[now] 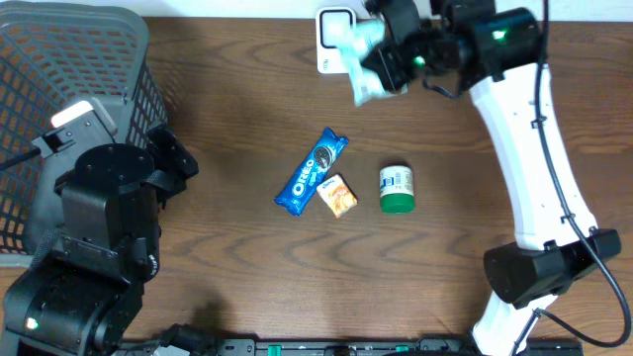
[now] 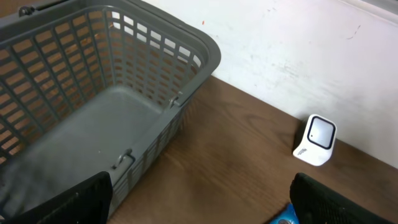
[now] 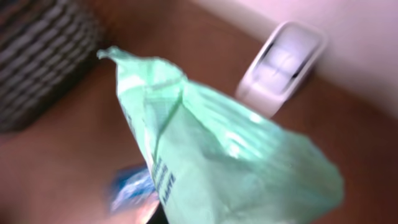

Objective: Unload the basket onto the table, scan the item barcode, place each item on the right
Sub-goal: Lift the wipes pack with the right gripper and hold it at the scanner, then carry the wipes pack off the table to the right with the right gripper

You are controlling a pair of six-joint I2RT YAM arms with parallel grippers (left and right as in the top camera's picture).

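Green, pale and crinkled, the packet (image 1: 362, 61) is held aloft at the far edge of the tabletop (image 1: 237, 89), clamped between the fingers of the right gripper (image 1: 388, 61), and it is hung just beside the white scanner (image 1: 334, 28); whether the two touch cannot be told. From the right wrist the film is seen blurred, with the scanner's window behind it. Over by the left edge the left gripper (image 2: 200, 186) is seen high, its fingers (image 2: 81, 199) spread wide with nothing between them, next to the grey basket (image 1: 119, 40) in the far left corner. Mid-tabletop, a blue Oreo pack (image 1: 313, 171), a small orange snack (image 1: 339, 195) touching it and a green-lidded tub (image 1: 397, 189) are laid out
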